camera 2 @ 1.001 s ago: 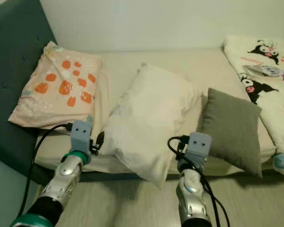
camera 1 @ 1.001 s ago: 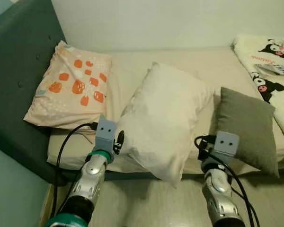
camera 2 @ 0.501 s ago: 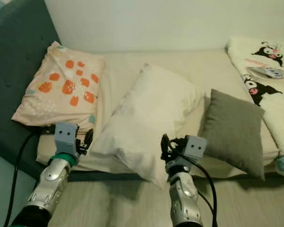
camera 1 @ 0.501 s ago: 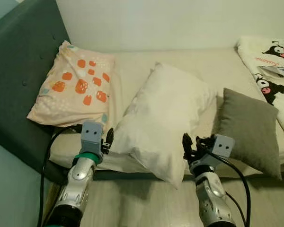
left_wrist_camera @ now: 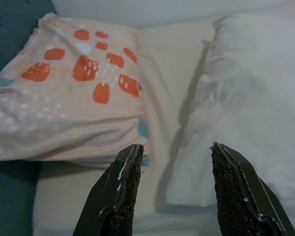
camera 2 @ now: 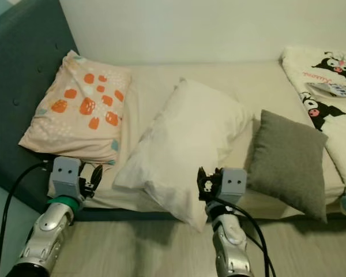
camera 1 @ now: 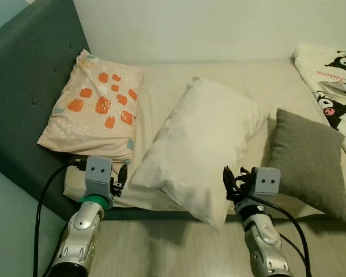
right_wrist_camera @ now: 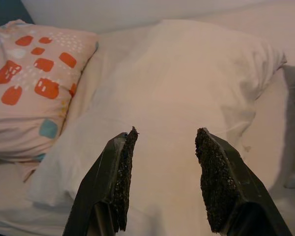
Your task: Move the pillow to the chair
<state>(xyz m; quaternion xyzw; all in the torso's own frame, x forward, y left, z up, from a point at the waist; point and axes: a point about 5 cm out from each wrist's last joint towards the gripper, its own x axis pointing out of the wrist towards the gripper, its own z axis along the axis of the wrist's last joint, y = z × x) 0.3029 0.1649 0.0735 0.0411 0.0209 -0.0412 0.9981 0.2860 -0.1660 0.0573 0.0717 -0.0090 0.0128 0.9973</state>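
- We see the white pillow [camera 1: 205, 147] lying aslant in the middle of the bed [camera 1: 265, 81], its lower corner hanging over the near edge, between the orange-patterned pillow [camera 1: 95, 109] and the grey cushion [camera 1: 308, 161].
- Our left end effector [left_wrist_camera: 174, 189] hovers just before the bed's edge, fingers apart, empty. Its wrist view frames the gap between the patterned pillow and the white one, which the head views do not show so closely.
- Our right end effector [right_wrist_camera: 162, 182] is also spread and empty, pointing at the white pillow's broad face. Whether its fingertips touch the fabric we cannot tell.
- A cartoon-print blanket [camera 1: 334, 86] is cut off at the head view's right edge; its red script is too small to read.
- The dark headboard [camera 1: 29, 86] stands behind the patterned pillow.
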